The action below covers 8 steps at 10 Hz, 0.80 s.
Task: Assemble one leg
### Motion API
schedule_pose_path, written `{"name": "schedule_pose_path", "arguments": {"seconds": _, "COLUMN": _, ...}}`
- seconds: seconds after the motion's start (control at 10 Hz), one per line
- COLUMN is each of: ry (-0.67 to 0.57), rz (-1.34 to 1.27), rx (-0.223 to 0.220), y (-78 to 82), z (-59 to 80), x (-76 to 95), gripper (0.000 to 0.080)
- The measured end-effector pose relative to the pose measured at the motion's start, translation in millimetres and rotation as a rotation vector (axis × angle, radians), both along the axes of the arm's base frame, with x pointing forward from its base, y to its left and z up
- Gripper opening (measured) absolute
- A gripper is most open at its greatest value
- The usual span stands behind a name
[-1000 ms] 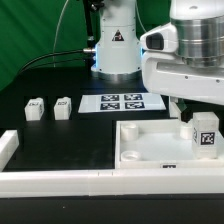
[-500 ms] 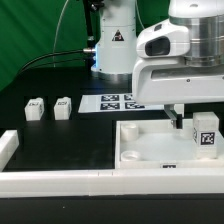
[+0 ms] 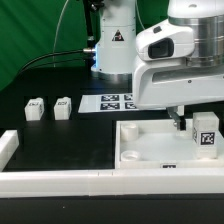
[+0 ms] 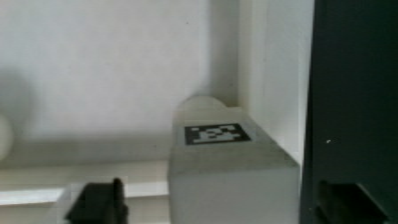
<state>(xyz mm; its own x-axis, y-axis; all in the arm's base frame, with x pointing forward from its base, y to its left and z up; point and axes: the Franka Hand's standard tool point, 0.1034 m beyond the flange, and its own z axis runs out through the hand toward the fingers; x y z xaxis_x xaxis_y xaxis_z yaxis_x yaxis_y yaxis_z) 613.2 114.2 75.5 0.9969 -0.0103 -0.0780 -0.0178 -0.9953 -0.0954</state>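
Black tabletop with green backdrop behind; white rail along the near edge. Gripper (image 3: 179,117) hangs low over the far right corner of the large white panel (image 3: 150,150); only one dark finger (image 3: 178,119) shows below the white wrist housing in the exterior view, but the wrist view shows the jaws open. Wrist view shows two dark fingertips (image 4: 96,201) at the frame edge, with a tagged white leg (image 4: 222,160) between them against the panel rim; contact not resolvable. Same leg (image 3: 205,132) stands upright on the panel's right side, just beside the finger. Two more legs (image 3: 35,107) lie fairly close together on the table toward the exterior view's left. Marker board (image 3: 116,102) lies flat near the arm base.
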Motion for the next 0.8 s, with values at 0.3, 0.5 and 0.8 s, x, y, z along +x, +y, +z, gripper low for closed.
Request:
{"name": "schedule_pose_path", "arguments": {"seconds": 0.3, "ry": 0.002, "rz": -0.02, "rx": -0.002, "y": -0.6, "z": 0.1, "x": 0.2, "gripper": 0.0291}}
{"name": "schedule_pose_path", "arguments": {"seconds": 0.5, "ry": 0.003, "rz": -0.039, "rx": -0.003, "y": -0.6, "z": 0.1, "x": 0.2, "gripper": 0.0291}}
{"name": "schedule_pose_path", "arguments": {"seconds": 0.8, "ry": 0.026, "rz": -0.359, "rx": -0.012, "y": -0.3, "z": -0.2, "x": 1.3, "gripper": 0.0292}}
